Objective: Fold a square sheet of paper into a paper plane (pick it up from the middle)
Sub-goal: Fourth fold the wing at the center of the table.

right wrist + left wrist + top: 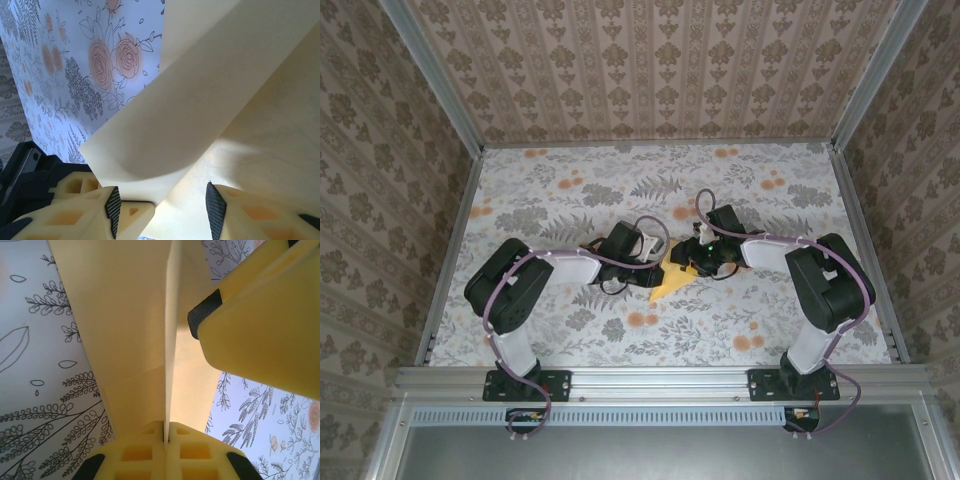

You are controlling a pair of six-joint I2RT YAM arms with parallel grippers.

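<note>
While you are looking down from above, the paper (670, 285) is lying near the middle of the table (570, 190), between the two wrists, as a small pointed wedge of plain yellow-orange. It is thin and matte, and it is showing one sharp centre crease with smooth flaps spreading to either side. The left gripper (165, 436) is clamping that crease: its blocky yellow fingers with square hollows are meeting flush on the upright fold, and the fold is running straight away from them as a thin standing edge. The right gripper (162, 212) is standing with its jaws apart, its ribbed black pads (114, 210) sitting on either side of a gap, and a softly curling flap is arching over that gap with its edge dipping between the fingers; neither pad is visibly pressing it. From the left wrist you are seeing a right finger (260, 325) hanging just beside the crease. The table is wearing a grey floral cloth with orange blotches. The paper is sitting well apart from the metal side rails (450, 260) and from the patterned back wall (650, 60), with cloth stretching out all around it.
</note>
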